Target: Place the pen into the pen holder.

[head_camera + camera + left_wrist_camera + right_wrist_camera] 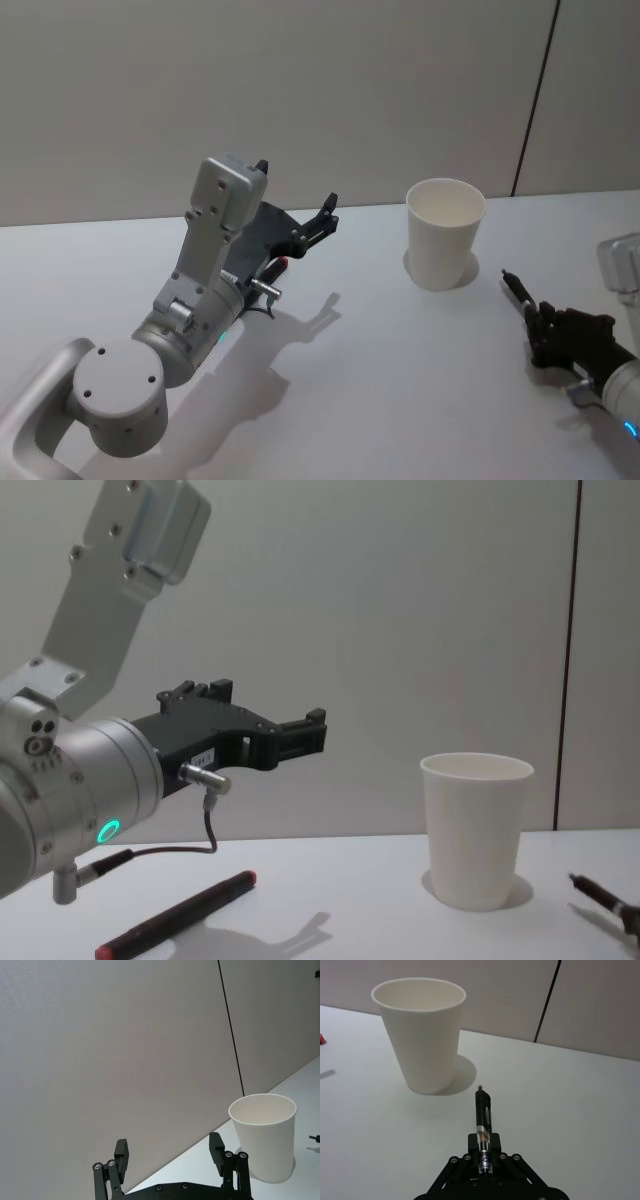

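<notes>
Pen (483, 1115) clamped in my right jaws, low over the counter (560, 1100), long axis aimed tip-first past the right side of the pen holder (422, 1040), which stands upright near, ahead-left (left jaws apart, empty, raised on its far side).

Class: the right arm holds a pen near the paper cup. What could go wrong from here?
1. The pen lies low and nearly level in the right end effector, tip pointing past the cup's right side; moving toward the cup without lifting could tip the cup over.
2. It sticks far out of the grip, so it may slip when turned upright.
3. The left end effector hangs open left of the cup and could get in the way.
</notes>
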You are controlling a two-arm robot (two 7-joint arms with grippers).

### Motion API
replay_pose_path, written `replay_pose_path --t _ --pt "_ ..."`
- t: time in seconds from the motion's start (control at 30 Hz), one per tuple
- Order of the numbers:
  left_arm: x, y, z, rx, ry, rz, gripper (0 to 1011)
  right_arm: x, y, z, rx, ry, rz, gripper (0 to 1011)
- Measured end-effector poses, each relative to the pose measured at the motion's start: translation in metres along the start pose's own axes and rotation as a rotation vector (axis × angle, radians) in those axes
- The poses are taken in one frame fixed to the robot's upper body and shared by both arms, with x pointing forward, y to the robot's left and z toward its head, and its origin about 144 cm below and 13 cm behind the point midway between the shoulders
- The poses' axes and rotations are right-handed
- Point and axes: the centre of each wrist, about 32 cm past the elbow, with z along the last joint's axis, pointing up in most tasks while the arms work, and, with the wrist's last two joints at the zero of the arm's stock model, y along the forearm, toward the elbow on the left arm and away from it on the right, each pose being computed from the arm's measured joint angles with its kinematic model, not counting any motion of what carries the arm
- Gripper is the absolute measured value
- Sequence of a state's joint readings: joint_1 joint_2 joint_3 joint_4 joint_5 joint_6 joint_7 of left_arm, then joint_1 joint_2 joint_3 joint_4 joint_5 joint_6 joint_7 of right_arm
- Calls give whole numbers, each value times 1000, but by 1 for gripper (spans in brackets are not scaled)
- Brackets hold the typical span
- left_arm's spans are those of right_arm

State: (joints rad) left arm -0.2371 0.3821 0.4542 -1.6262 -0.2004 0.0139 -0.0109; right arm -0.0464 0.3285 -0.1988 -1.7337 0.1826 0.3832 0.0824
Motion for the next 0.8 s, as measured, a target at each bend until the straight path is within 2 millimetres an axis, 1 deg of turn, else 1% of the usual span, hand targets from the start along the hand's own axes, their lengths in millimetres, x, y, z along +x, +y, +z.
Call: replay_pose_path --t 0.23,0.8 --pt "0 0 0 0 0 0 1001 1 0 1 72 -13 -4 123" --pt "0 0 0 0 0 0 1001 6 -1 6 307 -50 -21 123"
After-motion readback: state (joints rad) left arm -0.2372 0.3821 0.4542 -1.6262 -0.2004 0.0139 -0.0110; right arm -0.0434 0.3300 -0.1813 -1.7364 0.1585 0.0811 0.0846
